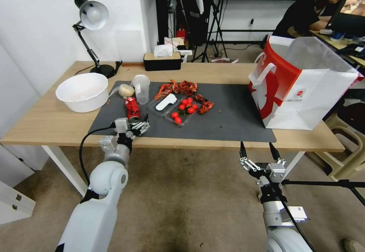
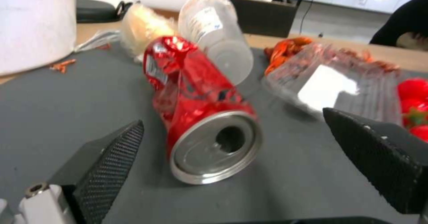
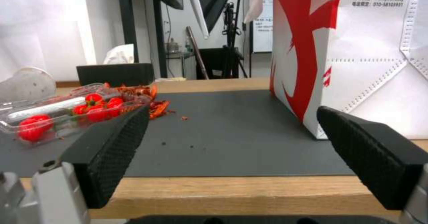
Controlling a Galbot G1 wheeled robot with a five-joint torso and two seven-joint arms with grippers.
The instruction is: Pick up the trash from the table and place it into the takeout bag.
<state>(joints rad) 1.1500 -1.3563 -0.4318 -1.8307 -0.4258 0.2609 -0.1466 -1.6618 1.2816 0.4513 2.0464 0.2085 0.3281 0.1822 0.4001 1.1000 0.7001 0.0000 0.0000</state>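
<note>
Right now the left gripper [image 1: 138, 124] sits at lower left of centre in the head view, at the near edge of the dark mat [image 1: 232, 119], jaws spread wide either side of the red soda can [image 1: 132, 109]. The can lies on its side, dented, its open end turned towards the gripper, likely why the approach is low and end-on. Lower right, the right gripper [image 1: 258, 151] hangs off the table [image 1: 45, 119] edge, jaws parted and empty, idle. Behind the can stand the clear plastic cup [image 1: 141, 88] and the small beige lump [image 1: 126, 90]; at far right sits the takeout bag [image 1: 304, 88], mouth open. The left wrist view shows the crumpling and the can mouth [image 2: 229, 138] between the pads. The right wrist view shows bare mat before the bag [image 3: 356, 50].
</note>
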